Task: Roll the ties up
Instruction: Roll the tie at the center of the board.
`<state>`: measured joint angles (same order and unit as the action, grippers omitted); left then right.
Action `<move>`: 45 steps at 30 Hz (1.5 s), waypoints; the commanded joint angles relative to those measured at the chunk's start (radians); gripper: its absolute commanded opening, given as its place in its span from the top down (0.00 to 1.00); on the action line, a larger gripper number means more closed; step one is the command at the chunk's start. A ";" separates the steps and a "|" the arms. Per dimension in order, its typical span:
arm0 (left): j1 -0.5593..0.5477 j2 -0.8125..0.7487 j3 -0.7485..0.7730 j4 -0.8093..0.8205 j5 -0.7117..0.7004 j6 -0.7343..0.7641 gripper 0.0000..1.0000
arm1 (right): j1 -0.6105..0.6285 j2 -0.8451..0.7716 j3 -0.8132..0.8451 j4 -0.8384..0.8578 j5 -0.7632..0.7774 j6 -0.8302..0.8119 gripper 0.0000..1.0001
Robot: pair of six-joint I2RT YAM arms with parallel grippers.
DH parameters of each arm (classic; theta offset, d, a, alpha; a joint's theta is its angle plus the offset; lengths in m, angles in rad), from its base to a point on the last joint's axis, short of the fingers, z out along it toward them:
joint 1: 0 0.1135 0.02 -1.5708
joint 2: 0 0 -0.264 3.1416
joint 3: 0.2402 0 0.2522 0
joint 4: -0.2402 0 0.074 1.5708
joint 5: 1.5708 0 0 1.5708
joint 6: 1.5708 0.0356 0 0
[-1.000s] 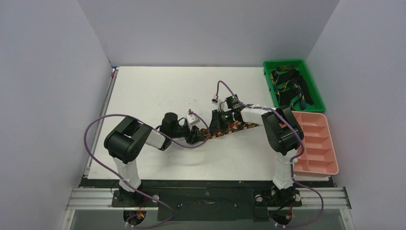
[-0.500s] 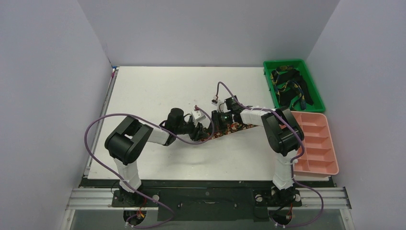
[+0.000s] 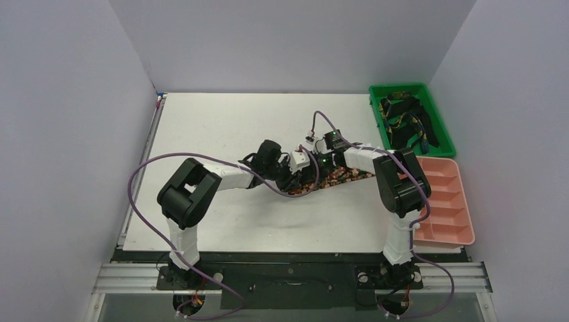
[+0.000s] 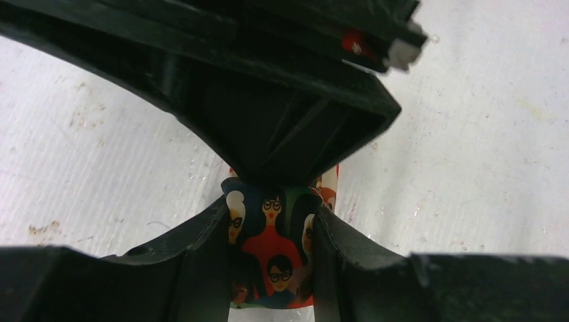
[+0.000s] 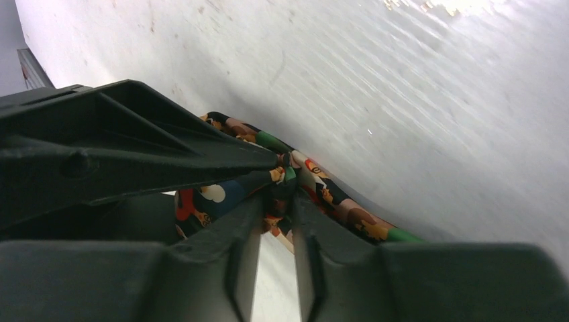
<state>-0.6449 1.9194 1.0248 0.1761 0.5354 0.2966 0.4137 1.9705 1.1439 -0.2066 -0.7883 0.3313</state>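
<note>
A tie [image 3: 345,176] with a busy red, orange and white print of faces lies slanted on the white table, right of centre. The left gripper [image 3: 300,180] is at its lower left end. In the left wrist view the tie [image 4: 272,248] fills the gap of the left gripper [image 4: 272,215], which is shut on it across its width. The right gripper [image 3: 315,171] meets it head on. In the right wrist view the right gripper [image 5: 276,201] has its jaws slightly apart, with bunched tie fabric [image 5: 349,208] at the tips.
A green bin [image 3: 377,124] at the back right holds several dark ties [image 3: 406,124] with yellow and blue patterns. A pink compartment tray [image 3: 439,178] stands in front of it at the right edge. Purple cables loop off both arms.
The left arm has reached to the right, carrying its end of the tie toward the right gripper. The right gripper's jaws have parted a little.
</note>
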 commanded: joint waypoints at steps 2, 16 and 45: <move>-0.060 0.093 0.019 -0.277 -0.124 0.092 0.78 | -0.061 -0.005 0.066 -0.288 -0.048 -0.117 0.67; -0.087 0.137 0.040 -0.318 -0.161 0.100 0.78 | -0.095 -0.062 0.065 -0.298 -0.181 -0.055 0.58; -0.096 0.151 0.065 -0.342 -0.154 0.113 0.63 | -0.116 0.023 0.102 -0.305 -0.074 -0.129 0.91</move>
<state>-0.7269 1.9709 1.1374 0.0494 0.4561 0.3862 0.2916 1.9591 1.2098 -0.4595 -0.9382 0.2920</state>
